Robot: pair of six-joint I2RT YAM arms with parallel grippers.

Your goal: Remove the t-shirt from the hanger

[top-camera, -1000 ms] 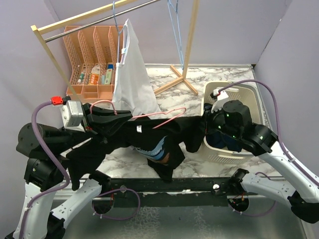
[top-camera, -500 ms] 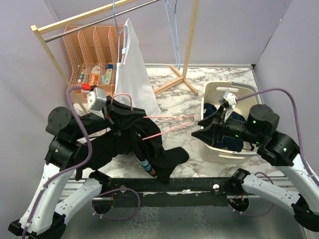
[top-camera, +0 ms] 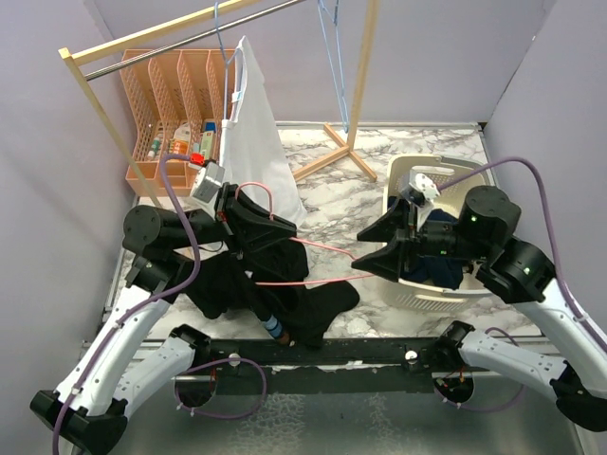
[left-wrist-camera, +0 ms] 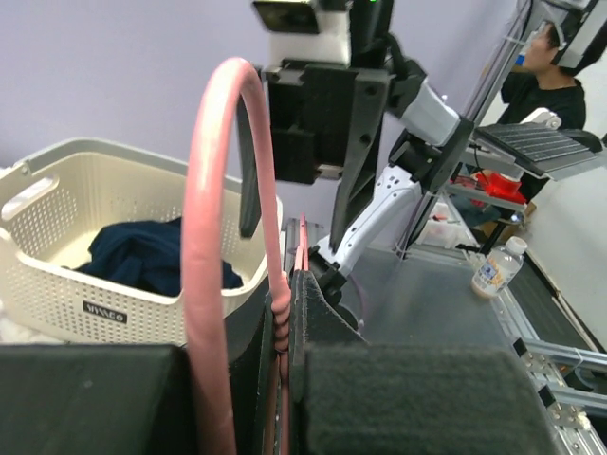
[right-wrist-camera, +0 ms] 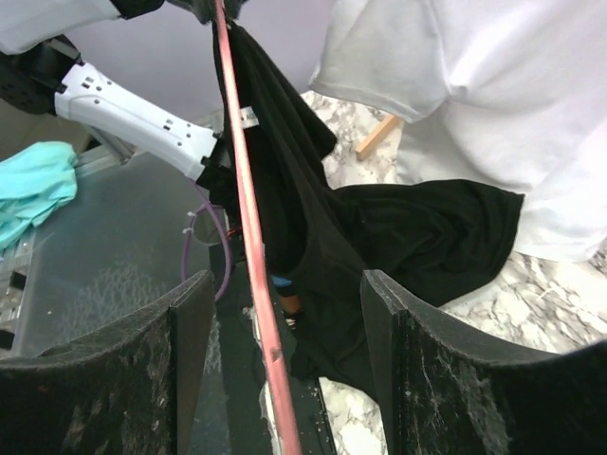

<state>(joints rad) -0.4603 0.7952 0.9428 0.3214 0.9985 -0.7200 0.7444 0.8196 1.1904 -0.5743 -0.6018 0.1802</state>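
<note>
My left gripper (top-camera: 275, 226) is shut on the neck of the pink hanger (top-camera: 327, 250), just under its hook (left-wrist-camera: 213, 218). The black t-shirt (top-camera: 303, 303) hangs from the hanger's end near that gripper and droops onto the table's front edge. The hanger's right half is bare. My right gripper (top-camera: 360, 252) stands open around that bare tip, and the pink bar (right-wrist-camera: 248, 237) passes between its fingers (right-wrist-camera: 190, 322) without being squeezed. The black t-shirt (right-wrist-camera: 379, 227) fills the middle of the right wrist view beyond the jaws.
A white t-shirt (top-camera: 248, 142) hangs on a blue hanger from the wooden rack (top-camera: 360, 76) behind. A cream laundry basket (top-camera: 403, 171) with dark blue clothes sits under the right arm. An orange organiser (top-camera: 171, 104) stands at the back left.
My right gripper let go of the black shirt, opened and rose. The left arm moved the hanger down and right, and the shirt slid off its right half.
</note>
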